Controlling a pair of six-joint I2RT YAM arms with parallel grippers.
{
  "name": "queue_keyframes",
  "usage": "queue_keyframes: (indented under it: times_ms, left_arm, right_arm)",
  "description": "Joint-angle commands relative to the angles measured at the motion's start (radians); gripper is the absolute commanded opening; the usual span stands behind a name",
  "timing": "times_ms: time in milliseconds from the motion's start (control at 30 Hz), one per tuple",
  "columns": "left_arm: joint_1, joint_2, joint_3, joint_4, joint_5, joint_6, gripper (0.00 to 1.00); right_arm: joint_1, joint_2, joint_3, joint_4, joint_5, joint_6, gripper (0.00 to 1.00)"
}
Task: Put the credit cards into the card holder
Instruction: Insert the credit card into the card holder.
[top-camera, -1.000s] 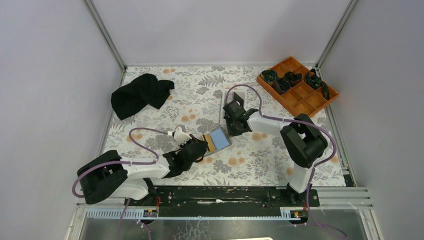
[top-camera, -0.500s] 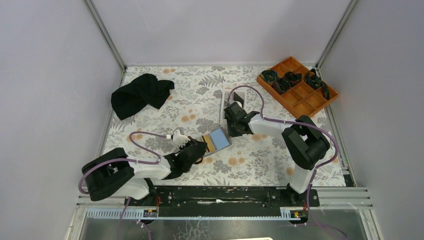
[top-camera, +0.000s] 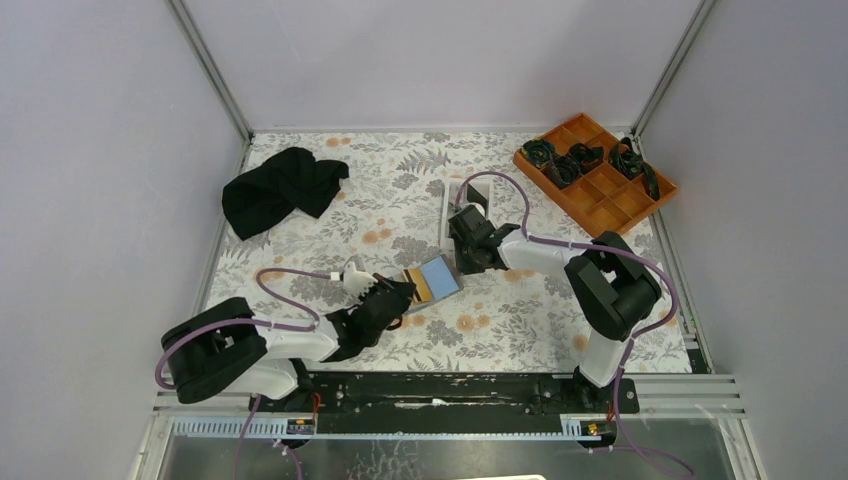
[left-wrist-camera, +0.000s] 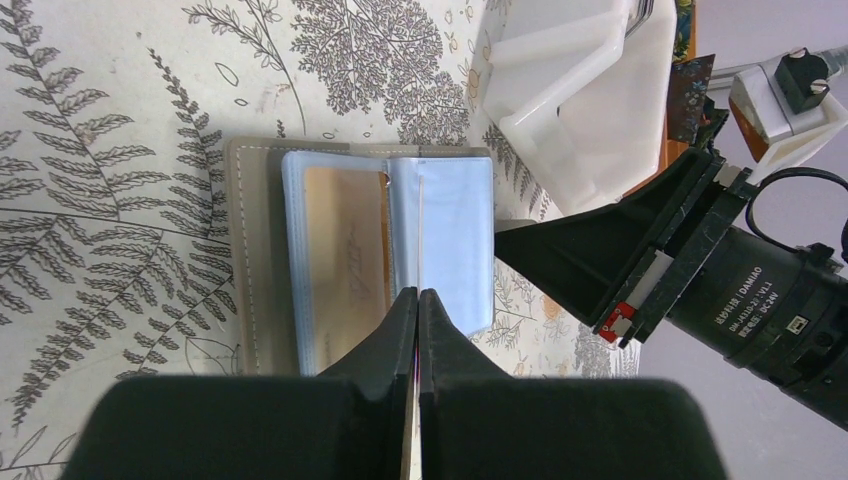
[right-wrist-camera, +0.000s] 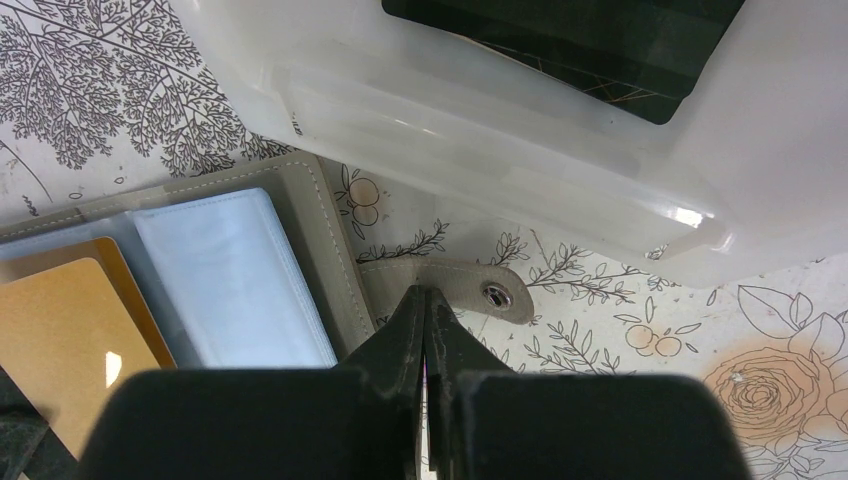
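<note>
The card holder (top-camera: 432, 282) lies open on the floral mat, grey outside (left-wrist-camera: 245, 250) and pale blue inside. An orange-gold credit card (left-wrist-camera: 345, 250) sits in its left sleeve and also shows in the right wrist view (right-wrist-camera: 65, 340). My left gripper (left-wrist-camera: 418, 292) is shut on another gold credit card, which I see edge-on. My right gripper (right-wrist-camera: 425, 292) is shut, its tips resting on the holder's grey snap strap (right-wrist-camera: 480, 290). A black credit card (right-wrist-camera: 570, 40) lies in the white tray (right-wrist-camera: 560, 170) just beyond.
The white tray (top-camera: 450, 205) stands behind the holder, close to the right wrist. A black cloth (top-camera: 283, 188) lies at the back left. An orange compartment tray (top-camera: 610, 195) with dark items sits at the back right. The right gripper's body (left-wrist-camera: 610, 255) is close beside the holder.
The left arm's elbow has shifted slightly and its wrist has turned a little. The right gripper has stayed in place. The holder has not moved.
</note>
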Motion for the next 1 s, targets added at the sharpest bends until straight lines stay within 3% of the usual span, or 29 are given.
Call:
queue_keyframes:
  times_ms: [0, 967]
  left_arm:
    - [-0.012, 0.024, -0.008, 0.084, -0.046, -0.013, 0.0]
    - [-0.029, 0.116, 0.015, 0.164, -0.077, -0.038, 0.0]
  right_arm:
    - [0.02, 0.036, -0.056, -0.1, -0.023, 0.012, 0.0]
    - [0.028, 0.04, -0.067, -0.098, -0.034, -0.007, 0.0]
